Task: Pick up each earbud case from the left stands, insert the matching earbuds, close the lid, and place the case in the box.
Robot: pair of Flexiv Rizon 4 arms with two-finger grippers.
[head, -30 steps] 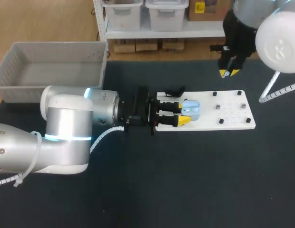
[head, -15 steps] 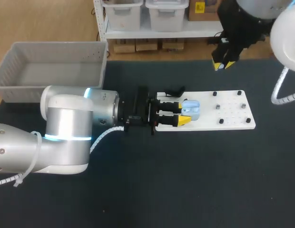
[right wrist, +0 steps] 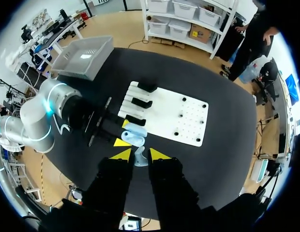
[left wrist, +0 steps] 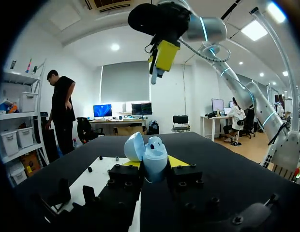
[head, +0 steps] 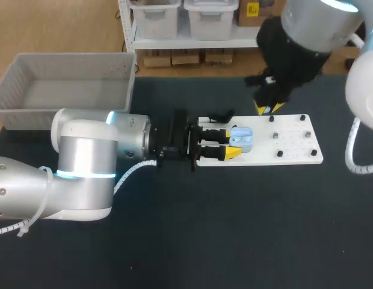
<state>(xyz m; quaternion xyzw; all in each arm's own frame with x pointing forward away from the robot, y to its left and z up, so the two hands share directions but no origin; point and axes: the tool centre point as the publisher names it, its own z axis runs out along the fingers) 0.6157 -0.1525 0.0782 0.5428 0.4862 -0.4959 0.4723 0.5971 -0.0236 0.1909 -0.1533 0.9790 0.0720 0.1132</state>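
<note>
Yellow fingertips (left wrist: 177, 161) of the left gripper (left wrist: 154, 163) press on the light blue earbud case (head: 242, 139) from two sides, so this gripper has a firm hold of it. The fingers stand only as wide as the case. The lid of the case is open and tilts back to one side, and the inside of the case faces up. The case sits low over the left part of the white board (head: 301, 158); I cannot tell if it touches the board or a stand. The left arm (head: 84, 168) lies low along the dark table (head: 234, 229) and comes in from the left side.

The right gripper (head: 268, 108) hangs in the air above the far edge of the board, apart from the case, and points down. Its two fingers are nearly together, and a small pale earbud (right wrist: 140, 157) is pinched between the tips. In the right wrist view the open case and the left gripper are above the table just ahead of these fingers.

A black stand (head: 219, 115) is at the left end of the board, near the case. Small dark pegs (head: 275, 136) stand on the right half of the board. The grey box (head: 9, 90) is on the far left corner of the table, well apart from the board
</note>
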